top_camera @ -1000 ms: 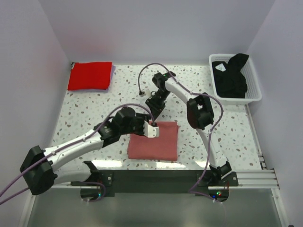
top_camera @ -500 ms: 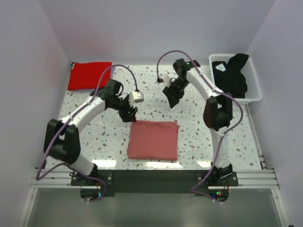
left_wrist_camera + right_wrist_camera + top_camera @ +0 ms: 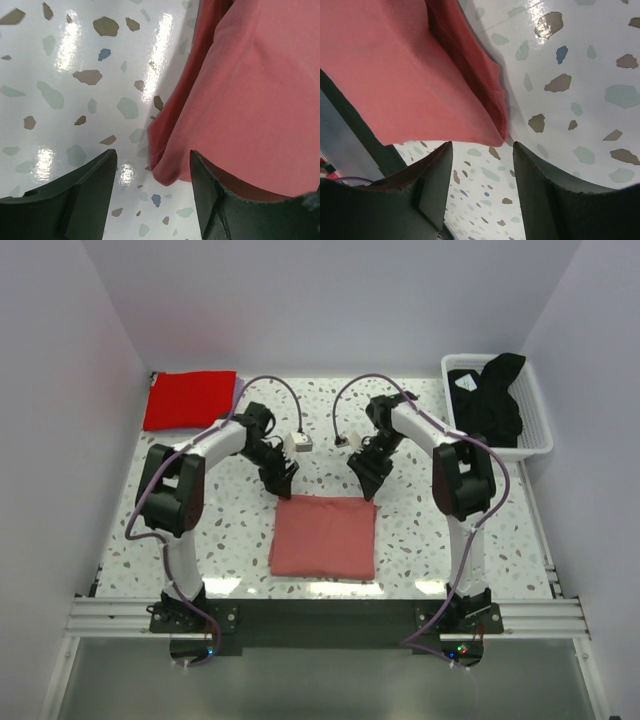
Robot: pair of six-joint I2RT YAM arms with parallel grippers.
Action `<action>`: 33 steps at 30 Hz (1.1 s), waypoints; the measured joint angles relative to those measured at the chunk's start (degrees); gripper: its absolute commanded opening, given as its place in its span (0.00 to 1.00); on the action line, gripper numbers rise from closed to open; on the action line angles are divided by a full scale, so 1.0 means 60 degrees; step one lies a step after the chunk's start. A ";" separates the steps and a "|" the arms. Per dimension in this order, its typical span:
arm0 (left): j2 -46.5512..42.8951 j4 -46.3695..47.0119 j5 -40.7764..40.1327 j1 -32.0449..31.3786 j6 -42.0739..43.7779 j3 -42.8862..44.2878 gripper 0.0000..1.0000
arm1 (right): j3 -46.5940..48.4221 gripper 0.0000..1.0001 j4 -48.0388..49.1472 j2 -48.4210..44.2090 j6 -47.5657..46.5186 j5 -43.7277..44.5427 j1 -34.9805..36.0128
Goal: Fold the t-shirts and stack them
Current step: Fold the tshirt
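Observation:
The salmon-pink t-shirt [image 3: 324,537] lies folded into a rectangle at the table's front middle. My left gripper [image 3: 281,483] hovers open just above its far left corner [image 3: 167,175]; the corner sits between the open fingers. My right gripper [image 3: 367,485] hovers open just above the far right corner [image 3: 497,135]. Neither holds cloth. The red t-shirt [image 3: 190,399] lies folded at the far left. The black t-shirt [image 3: 489,400] is bunched in the white basket [image 3: 536,440] at the far right.
The speckled tabletop [image 3: 220,530] surrounds the pink shirt. Walls close in the left, back and right sides. A metal rail [image 3: 330,615] runs along the near edge by the arm bases.
Both arms have moved to the pink shirt's far corners. The left gripper moved down and a little to the left; the right moved a little to the right.

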 measured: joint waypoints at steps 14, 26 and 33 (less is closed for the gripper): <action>0.0178 -0.0368 -0.0262 0.0051 0.0499 -0.0208 0.50 | -0.0193 0.47 0.0051 0.0138 -0.0240 -0.0204 0.0219; 0.0182 -0.0750 -0.0208 0.0204 0.0718 -0.0211 0.00 | -0.0412 0.00 0.0164 0.0189 -0.0408 0.0084 0.0226; 0.0084 -0.1020 -0.0091 0.0372 0.0798 -0.0208 0.00 | -0.0408 0.00 0.0091 -0.0062 -0.0324 0.0488 0.0226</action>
